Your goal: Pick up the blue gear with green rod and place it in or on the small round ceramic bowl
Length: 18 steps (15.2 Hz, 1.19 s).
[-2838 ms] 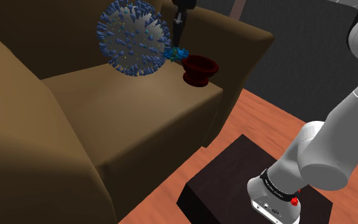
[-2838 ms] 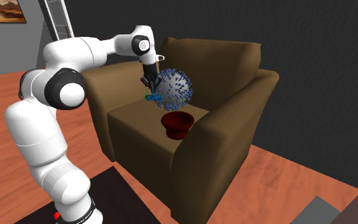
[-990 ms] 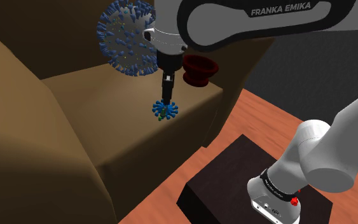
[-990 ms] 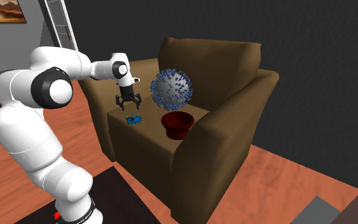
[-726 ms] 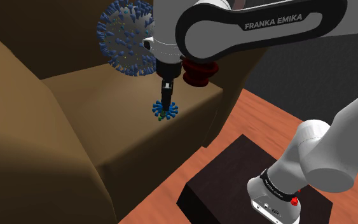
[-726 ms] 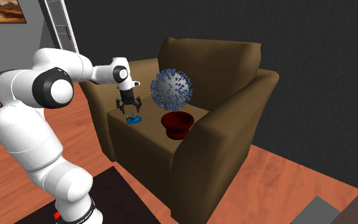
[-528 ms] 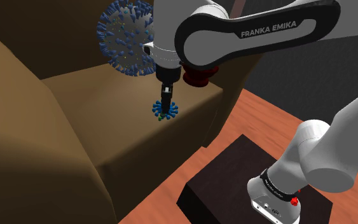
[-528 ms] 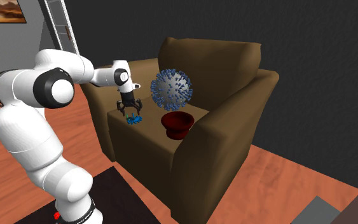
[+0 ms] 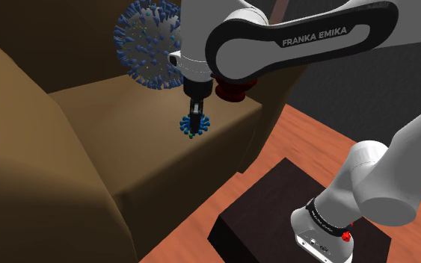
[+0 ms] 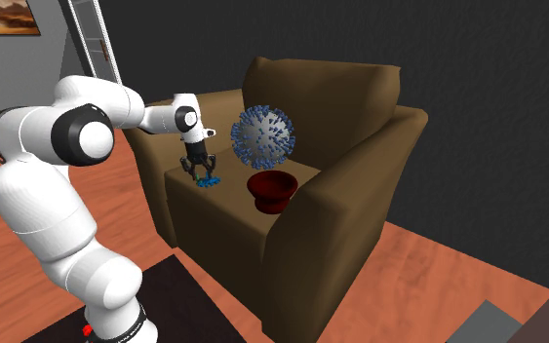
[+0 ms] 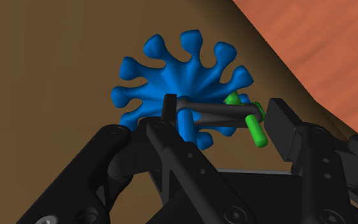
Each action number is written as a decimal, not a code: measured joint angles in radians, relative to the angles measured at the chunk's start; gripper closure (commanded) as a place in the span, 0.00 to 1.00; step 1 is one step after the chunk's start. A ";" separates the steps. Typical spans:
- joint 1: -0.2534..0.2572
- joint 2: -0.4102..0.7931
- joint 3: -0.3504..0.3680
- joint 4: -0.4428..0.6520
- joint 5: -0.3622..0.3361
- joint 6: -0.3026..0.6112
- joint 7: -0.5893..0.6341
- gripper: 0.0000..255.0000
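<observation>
The blue gear (image 9: 194, 125) (image 10: 205, 181) with its green rod (image 11: 255, 128) lies on the brown armchair seat (image 9: 119, 127), near the seat's front edge. My black gripper (image 9: 194, 119) (image 10: 202, 174) (image 11: 225, 114) points straight down onto it. Its fingers (image 11: 284, 127) straddle the gear (image 11: 177, 83), one at the blue hub and one by the green rod's end. They still stand apart, open, and I see no firm clasp. The small dark red bowl (image 10: 270, 188) stands on the seat further back, partly hidden by my arm in the shoulder view (image 9: 235, 91).
A large grey ball with blue spikes (image 9: 150, 43) (image 10: 262, 136) rests against the chair back beside the bowl. The armrests (image 10: 350, 185) wall in the seat on both sides. My dark stand (image 9: 276, 217) sits on the red-brown wooden floor (image 10: 438, 273).
The gripper has come down the last bit onto the gear and its fingers have drawn in around it. Bowl and spiky ball have stayed where they were.
</observation>
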<state>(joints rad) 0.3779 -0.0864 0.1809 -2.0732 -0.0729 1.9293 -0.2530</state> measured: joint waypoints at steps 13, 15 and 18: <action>0.000 -0.008 -0.001 0.033 0.002 -0.040 -0.004 1.00; -0.001 -0.013 -0.001 0.053 0.004 -0.065 -0.008 1.00; 0.000 -0.024 -0.002 0.084 0.007 -0.107 -0.012 1.00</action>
<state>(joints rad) 0.3775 -0.1107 0.1793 -1.9896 -0.0663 1.8226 -0.2646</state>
